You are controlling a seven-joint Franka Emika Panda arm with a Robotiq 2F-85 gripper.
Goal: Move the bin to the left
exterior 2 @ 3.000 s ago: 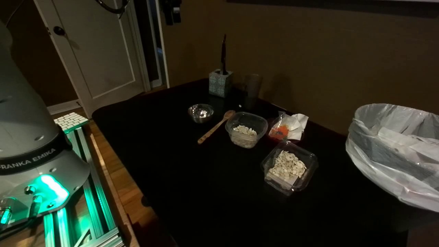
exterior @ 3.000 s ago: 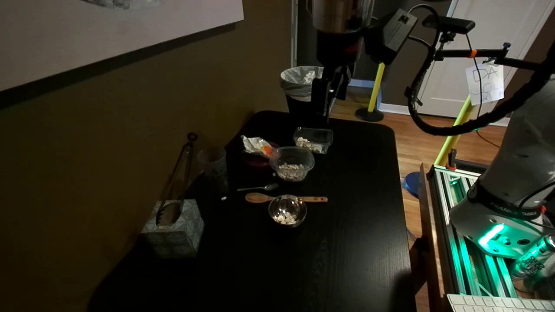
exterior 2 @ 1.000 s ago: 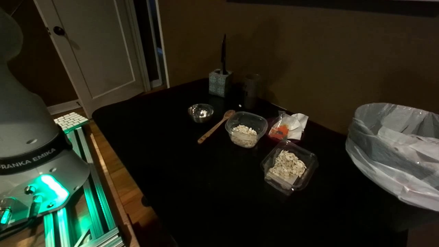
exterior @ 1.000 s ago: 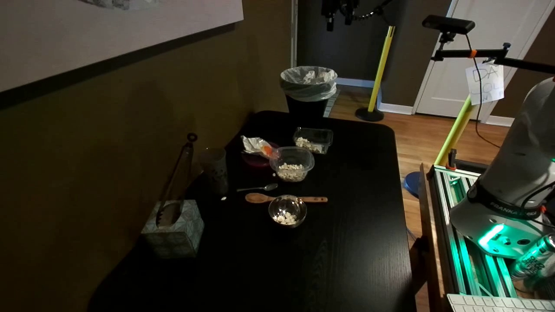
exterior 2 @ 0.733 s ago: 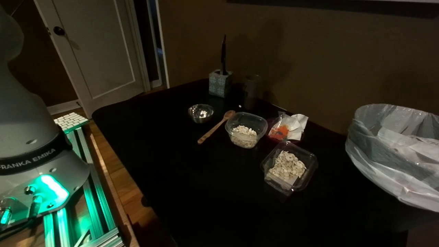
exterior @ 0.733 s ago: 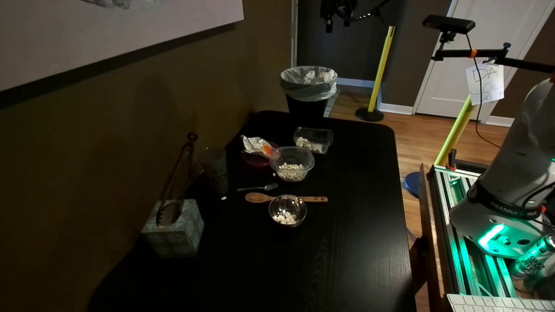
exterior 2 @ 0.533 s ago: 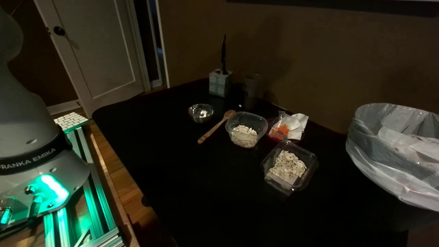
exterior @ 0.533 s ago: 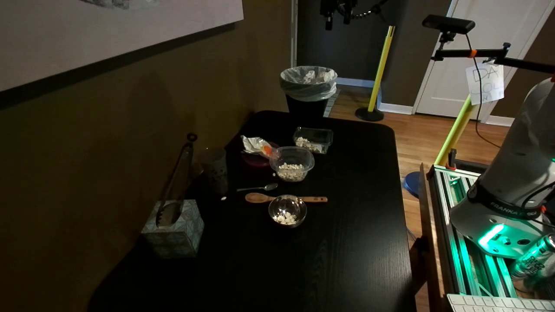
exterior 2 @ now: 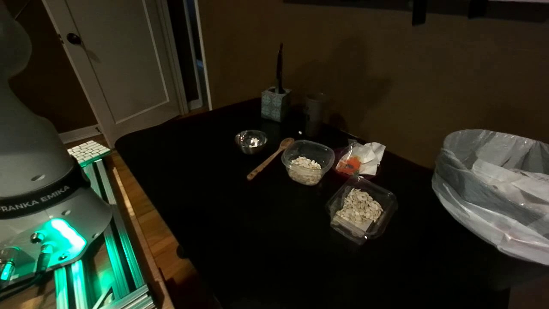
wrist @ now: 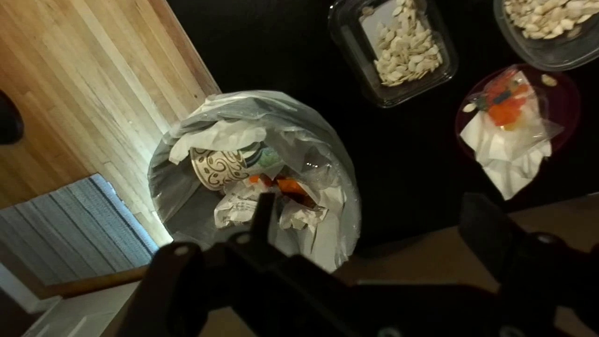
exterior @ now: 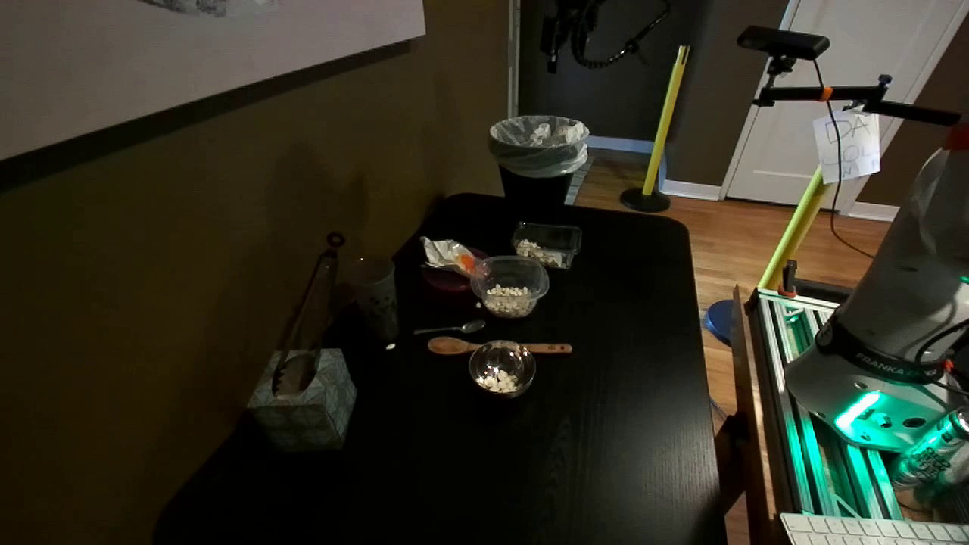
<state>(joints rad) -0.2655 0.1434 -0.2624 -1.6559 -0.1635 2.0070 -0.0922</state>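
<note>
1. The Robotiq gripper hangs high, its dark, blurred fingers spread wide, a broad gap between them.
2. In an exterior view, its fingertips point straight down, side by side and apart.
3. The gray Franka Emika arm rises from its base, which stands well below and well apart from the gripper, lit by green light.
</note>
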